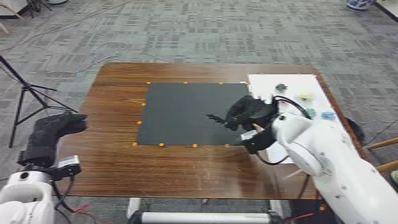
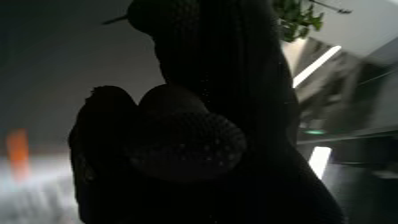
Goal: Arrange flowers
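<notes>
The head view shows flowers on a white sheet at the desk's right. Near them is the right hand, nearly closed on a green sprig. The left hand, relaxed and empty, is by the desk's left edge.

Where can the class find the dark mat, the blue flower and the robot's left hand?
Dark mat [image 1: 178, 115]: head view, on its bare middle.
Blue flower [image 1: 329, 115]: head view, on its bloom.
Left hand [image 1: 44, 137]: head view, on the black glove.
</notes>
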